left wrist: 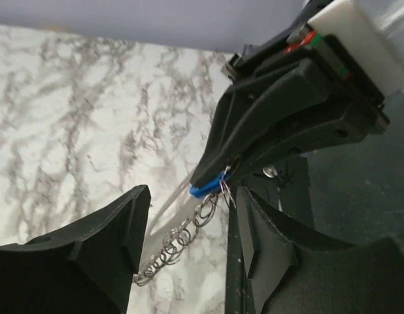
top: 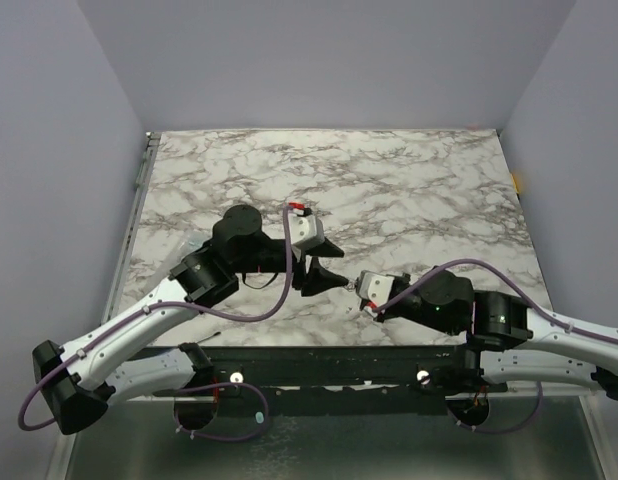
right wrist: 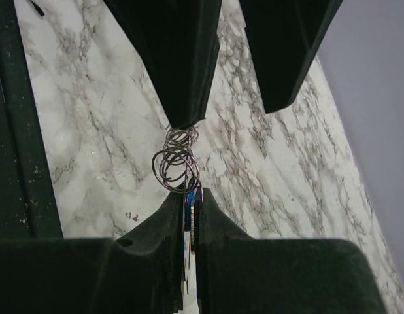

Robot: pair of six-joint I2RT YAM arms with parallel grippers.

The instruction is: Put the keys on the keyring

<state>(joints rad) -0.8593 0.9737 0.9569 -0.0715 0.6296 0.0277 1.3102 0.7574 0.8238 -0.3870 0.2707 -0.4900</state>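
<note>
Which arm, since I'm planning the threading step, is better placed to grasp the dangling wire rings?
Left, I'd judge: the left gripper stands open, the wire rings just off the tip of one finger, while the right gripper is shut on the blue key and so is occupied.

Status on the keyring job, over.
Left end effector open at the keyring. Right end effector shut on blue key. Key at keyring, threading unconfirmed. Nothing in the way.

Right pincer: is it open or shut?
Shut. The right pincer is squeezed tight on the blue key, with barely a gap between its two sides.
</note>
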